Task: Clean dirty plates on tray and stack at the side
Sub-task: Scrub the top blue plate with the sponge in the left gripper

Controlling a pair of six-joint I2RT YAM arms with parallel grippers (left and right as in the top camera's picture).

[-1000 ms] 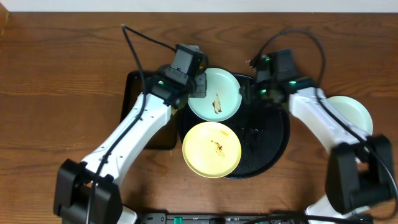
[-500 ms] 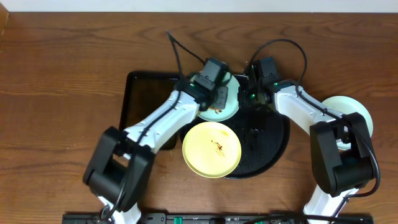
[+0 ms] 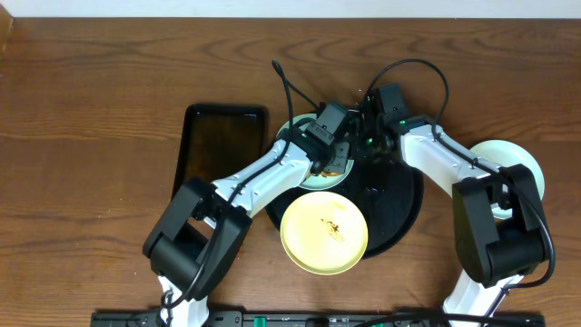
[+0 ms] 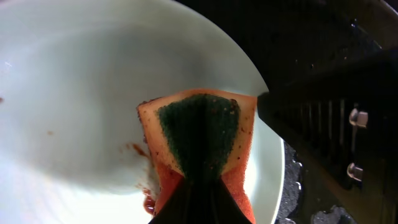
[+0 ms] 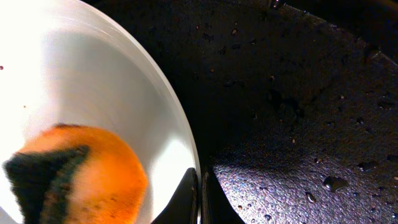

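Step in hand, as judged: scrubbing one plate while it is held steady.

The round tray (image 3: 401, 207) sits at table centre and carries the work. The blue plate (image 4: 74, 93) lies at the tray's far left part. The right claw (image 5: 200, 196) is narrow and pinches the plate's rim. The left claw (image 4: 198, 186) is closed on the sponge (image 4: 199, 134) and presses its orange face onto the plate near that rim.

To do this well:
- The right claw's pinch should not slacken, or the plate will slide on the wet tray.
- The brown smear (image 4: 142, 155) sits just left of the sponge, so the strokes should sweep that way under flat, even pressure.
- The two claws are close together, so strokes should run away from the pinched rim.

Count, largest first:
- Round tray: one.
- Oblong tray (image 3: 222, 145): one, left of the round tray, with nothing seen on it.
- Plates: three.
  - The blue plate under the sponge.
  - The yellow plate (image 3: 324, 232), smeared at its centre and overhanging the round tray's near rim.
  - The third plate (image 3: 516, 162), pale, on the table (image 3: 91, 109) at the right and partly hidden by the right arm.
- Sponge: one.
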